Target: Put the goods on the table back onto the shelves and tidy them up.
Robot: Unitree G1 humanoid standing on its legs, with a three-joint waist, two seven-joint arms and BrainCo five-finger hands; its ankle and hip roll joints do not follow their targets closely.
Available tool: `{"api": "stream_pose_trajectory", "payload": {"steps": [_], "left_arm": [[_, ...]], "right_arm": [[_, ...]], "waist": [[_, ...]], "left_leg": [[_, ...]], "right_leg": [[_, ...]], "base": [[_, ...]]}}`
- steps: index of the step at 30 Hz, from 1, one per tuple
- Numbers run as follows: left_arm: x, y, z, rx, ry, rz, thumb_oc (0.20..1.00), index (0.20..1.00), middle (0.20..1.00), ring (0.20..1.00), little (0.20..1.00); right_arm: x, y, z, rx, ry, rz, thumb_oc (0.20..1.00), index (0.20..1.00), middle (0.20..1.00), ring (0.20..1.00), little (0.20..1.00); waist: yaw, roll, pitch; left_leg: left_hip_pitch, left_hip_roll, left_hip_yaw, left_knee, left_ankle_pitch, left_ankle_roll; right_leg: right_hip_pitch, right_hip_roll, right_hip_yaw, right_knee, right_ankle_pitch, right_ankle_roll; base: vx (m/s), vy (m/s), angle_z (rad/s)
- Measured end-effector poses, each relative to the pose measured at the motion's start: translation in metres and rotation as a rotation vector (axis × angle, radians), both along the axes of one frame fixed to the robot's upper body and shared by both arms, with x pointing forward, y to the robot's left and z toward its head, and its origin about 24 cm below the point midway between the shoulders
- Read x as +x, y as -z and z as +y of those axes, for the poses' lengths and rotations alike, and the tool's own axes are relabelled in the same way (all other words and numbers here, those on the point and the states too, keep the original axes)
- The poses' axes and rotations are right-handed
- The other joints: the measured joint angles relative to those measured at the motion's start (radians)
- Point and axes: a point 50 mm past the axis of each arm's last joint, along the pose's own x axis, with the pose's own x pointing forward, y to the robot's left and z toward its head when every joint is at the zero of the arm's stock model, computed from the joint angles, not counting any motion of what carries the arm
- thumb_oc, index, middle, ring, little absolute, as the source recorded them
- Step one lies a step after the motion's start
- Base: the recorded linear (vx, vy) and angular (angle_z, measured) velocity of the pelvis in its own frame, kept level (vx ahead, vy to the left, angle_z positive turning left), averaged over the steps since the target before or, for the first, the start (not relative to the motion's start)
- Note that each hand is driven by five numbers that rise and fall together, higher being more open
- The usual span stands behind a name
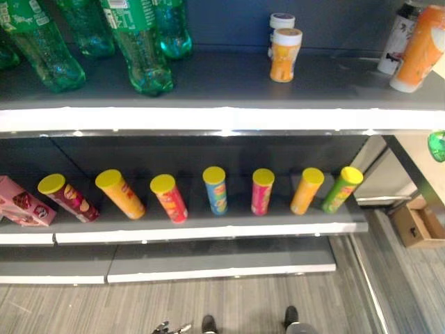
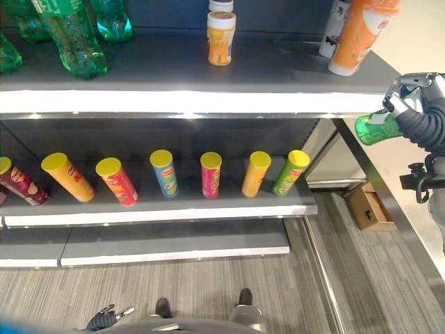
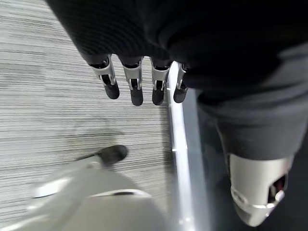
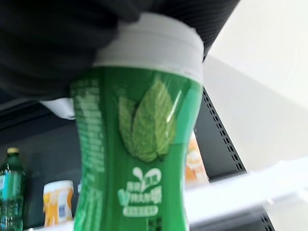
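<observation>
The right hand (image 2: pixel 405 94) has its fingers curled tight round the small green plastic bottle with a white cap (image 2: pixel 376 129) at three o'clock beside the top grey shelf (image 2: pixel 208 103), and it could bump the tall orange bottle (image 2: pixel 359 36) over.

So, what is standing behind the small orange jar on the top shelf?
Behind the small orange jar on the top shelf stands another jar; its white lid with a dark top shows, its body is mostly covered.

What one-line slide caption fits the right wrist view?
Right hand grips a green bottle by its white cap, near the shelf.
</observation>
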Motion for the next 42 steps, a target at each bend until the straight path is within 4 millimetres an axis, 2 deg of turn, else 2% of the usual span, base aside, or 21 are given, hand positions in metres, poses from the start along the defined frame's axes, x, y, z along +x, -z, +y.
{"api": "stream_pose_trajectory", "payload": {"steps": [4,7,8,10,14,17,19,21,26,30,33,37,42], "left_arm": [[0.006,-0.001,-0.001,-0.001,0.011,-0.015,1.000,1.000,1.000,1.000,1.000],[0.005,0.000,-0.003,-0.003,0.027,-0.004,1.000,1.000,1.000,1.000,1.000],[0.003,0.001,-0.003,-0.003,0.025,0.001,1.000,1.000,1.000,1.000,1.000],[-0.002,0.002,-0.003,-0.003,0.024,0.019,1.000,1.000,1.000,1.000,1.000],[-0.012,0.004,-0.002,0.000,0.018,0.056,1.000,1.000,1.000,1.000,1.000],[-0.027,0.006,-0.001,0.000,0.003,0.098,1.000,1.000,1.000,1.000,1.000],[-0.025,0.005,0.001,0.005,0.003,0.094,1.000,1.000,1.000,1.000,1.000],[-0.023,0.004,0.004,0.013,-0.008,0.084,1.000,1.000,1.000,1.000,1.000],[-0.033,0.003,0.011,0.028,-0.089,0.092,1.000,1.000,1.000,1.000,1.000],[-0.037,0.004,0.012,0.035,-0.096,0.111,1.000,1.000,1.000,1.000,1.000],[-0.037,0.004,0.012,0.037,-0.096,0.109,1.000,1.000,1.000,1.000,1.000],[-0.027,0.003,0.012,0.036,-0.088,0.088,1.000,1.000,1.000,1.000,1.000],[-0.026,0.003,0.012,0.036,-0.088,0.083,1.000,1.000,1.000,1.000,1.000]], "right_arm": [[0.002,-0.015,0.005,-0.029,-0.021,-0.051,0.200,0.200,0.200,0.200,0.200],[0.010,-0.035,0.024,-0.106,-0.108,-0.088,0.200,0.200,0.200,0.200,0.200],[0.012,-0.037,0.027,-0.117,-0.122,-0.087,0.200,0.200,0.200,0.200,0.200],[0.022,-0.040,0.033,-0.136,-0.144,-0.075,0.200,0.200,0.200,0.200,0.200],[0.036,-0.043,0.045,-0.181,-0.188,-0.035,0.200,0.200,0.200,0.200,0.200],[0.042,-0.046,0.058,-0.207,-0.238,-0.032,0.200,0.200,0.200,0.200,0.200],[0.052,-0.046,0.065,-0.258,-0.244,0.015,0.200,0.200,0.200,0.200,0.200],[0.057,-0.041,0.064,-0.304,-0.220,0.055,0.200,0.200,0.200,0.200,0.200],[0.062,-0.035,0.060,-0.380,-0.134,0.062,0.200,0.200,0.200,0.200,0.200],[0.070,-0.033,0.059,-0.475,-0.065,0.079,0.200,0.200,0.200,0.200,0.200],[0.076,-0.031,0.058,-0.478,-0.054,0.103,0.200,0.200,0.200,0.200,0.200],[0.096,-0.037,0.060,-0.488,-0.023,0.130,0.200,0.200,0.200,0.200,0.200],[0.097,-0.046,0.067,-0.503,-0.038,0.102,0.200,0.200,0.200,0.200,0.200]], "waist": [[0.004,-0.005,-0.023],[0.014,-0.022,-0.044],[0.031,-0.026,-0.047],[0.033,-0.038,-0.054],[0.066,-0.056,-0.067],[0.092,-0.060,-0.067],[0.101,-0.060,-0.067],[0.113,-0.064,-0.064],[0.123,-0.072,-0.047],[0.129,-0.054,-0.012],[0.140,-0.045,-0.001],[0.151,-0.047,0.001],[0.168,-0.052,0.002]], "left_leg": [[0.004,0.003,-0.002,0.000,0.000,-0.001],[0.013,0.005,-0.006,0.000,-0.005,-0.003],[0.011,0.006,-0.008,0.000,-0.007,-0.001],[0.013,0.007,-0.009,0.000,-0.012,-0.004],[0.003,0.007,-0.027,0.000,-0.008,0.001],[-0.008,0.004,-0.033,0.000,-0.002,0.010],[-0.008,0.001,-0.034,0.000,-0.004,0.006],[-0.011,-0.002,-0.049,0.000,-0.001,0.010],[-0.025,-0.009,-0.071,0.005,0.007,0.009],[-0.024,-0.010,-0.085,0.003,0.006,0.007],[-0.027,-0.012,-0.091,0.005,0.006,0.007],[-0.040,-0.018,-0.110,0.006,0.007,0.006],[-0.040,-0.020,-0.114,0.005,0.007,0.006]], "right_leg": [[0.007,0.002,-0.006,0.001,-0.001,-0.002],[0.024,0.002,-0.022,-0.001,-0.012,0.004],[0.027,0.002,-0.025,-0.001,-0.013,0.004],[0.033,0.002,-0.027,-0.001,-0.017,0.005],[0.035,-0.002,-0.043,-0.001,-0.020,0.000],[0.035,-0.002,-0.058,-0.001,-0.018,0.004],[0.036,-0.004,-0.060,-0.001,-0.019,0.004],[0.037,-0.006,-0.074,-0.001,-0.020,0.005],[0.038,-0.011,-0.098,-0.001,-0.019,0.002],[0.050,-0.012,-0.116,-0.001,-0.022,0.003],[0.051,-0.013,-0.123,-0.001,-0.025,0.003],[0.051,-0.014,-0.142,0.003,-0.027,0.003],[0.054,-0.014,-0.147,0.003,-0.028,0.003]], "base": [[0.04,-0.041,0.03],[0.04,-0.043,0.11],[0.02,-0.049,0.08],[0.01,-0.035,0.03],[0.01,-0.020,0.12],[0.00,-0.024,0.14],[0.00,-0.013,0.05],[0.00,-0.013,0.20],[0.00,-0.018,0.14],[0.01,-0.013,0.11],[0.00,0.006,0.08],[0.01,-0.005,0.14],[0.00,-0.002,0.01]]}}
